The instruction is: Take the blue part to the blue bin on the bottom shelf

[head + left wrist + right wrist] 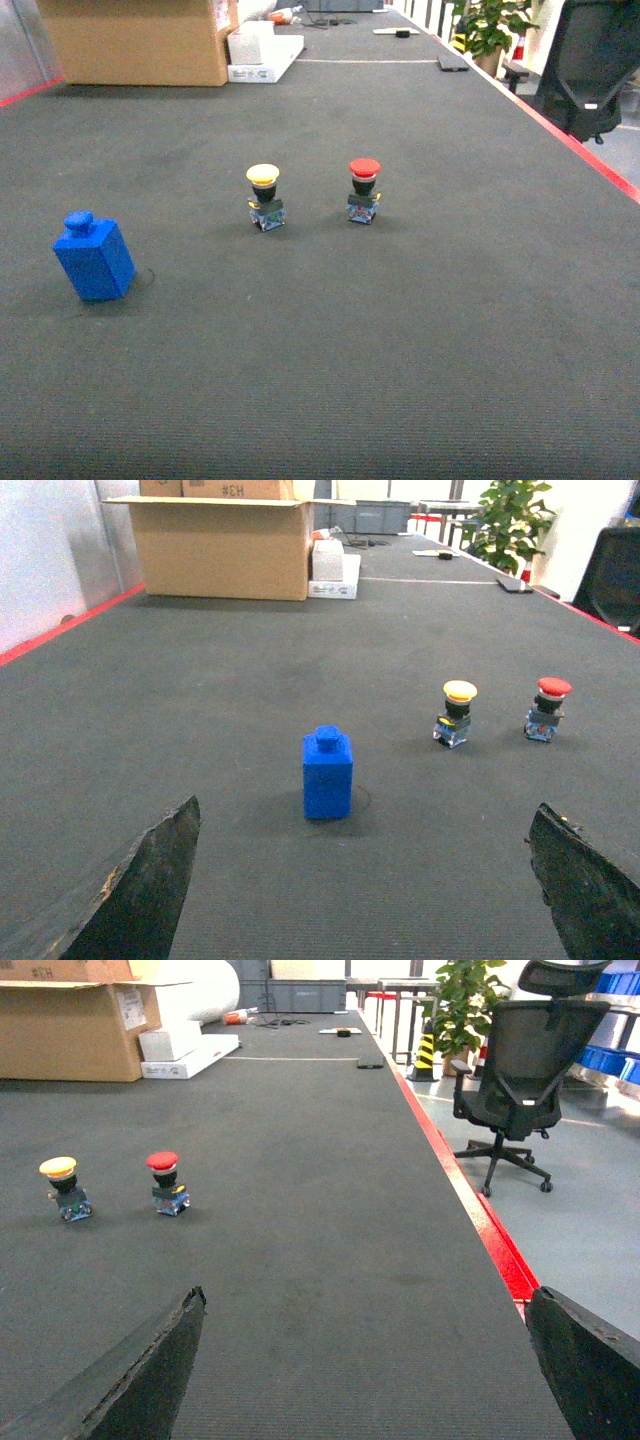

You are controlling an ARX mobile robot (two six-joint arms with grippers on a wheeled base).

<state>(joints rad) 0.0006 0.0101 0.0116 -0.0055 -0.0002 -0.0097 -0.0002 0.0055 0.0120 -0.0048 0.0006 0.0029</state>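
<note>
The blue part is a small blue boxy block with a round knob on top. It stands upright on the dark mat at the left of the head view. In the left wrist view the blue part stands a short way ahead of my left gripper, roughly centred between its wide-open fingers and not touched. My right gripper is open over bare mat, holding nothing. Neither gripper shows in the head view. The blue bin and the bottom shelf are out of view.
A yellow-capped push button and a red-capped push button stand mid-mat, right of the part. A cardboard box sits at the far left. The mat's red edge runs on the right, with an office chair beyond.
</note>
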